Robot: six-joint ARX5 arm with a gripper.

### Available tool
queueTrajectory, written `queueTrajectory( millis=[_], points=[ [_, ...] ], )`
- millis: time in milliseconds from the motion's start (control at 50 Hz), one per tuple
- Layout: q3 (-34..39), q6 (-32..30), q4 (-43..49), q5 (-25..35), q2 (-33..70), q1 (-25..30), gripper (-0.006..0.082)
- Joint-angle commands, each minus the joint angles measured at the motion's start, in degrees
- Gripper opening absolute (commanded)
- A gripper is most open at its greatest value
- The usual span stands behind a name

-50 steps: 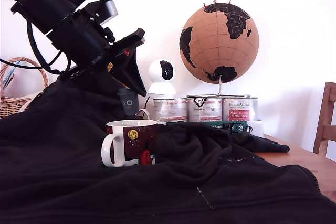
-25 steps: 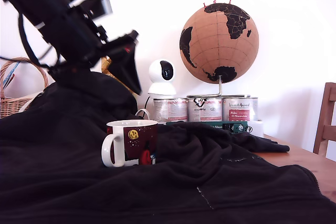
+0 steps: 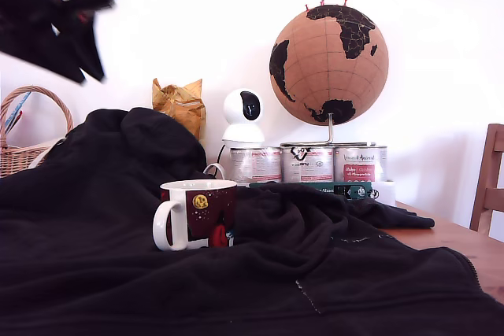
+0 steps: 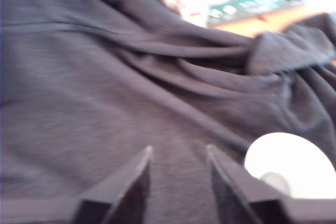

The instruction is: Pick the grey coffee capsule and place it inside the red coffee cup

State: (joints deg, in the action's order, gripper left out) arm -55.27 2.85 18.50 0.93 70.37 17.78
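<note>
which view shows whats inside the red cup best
The wrist view: it looks down into the red coffee cup and shows its white inside with a small greyish round shape low in it, too blurred to name. The exterior view shows the cup only side-on, handle and emblem visible, inside hidden.

honestly nothing's readable here. The three silver tins [image 3: 307,164] have labels with print too small to make out, same with the white marks on the green box [image 3: 340,189].
</note>
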Motion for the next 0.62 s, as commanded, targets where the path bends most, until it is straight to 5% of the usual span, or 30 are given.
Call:
queueTrajectory(
  millis=[0, 600],
  points=[
    [0.33, -0.63, -0.09, 0.0, -3.19, -1.84, -0.0024],
    [0.5, -2.95, 7.93, 0.31, -19.15, -12.09, -0.0024]
  ],
)
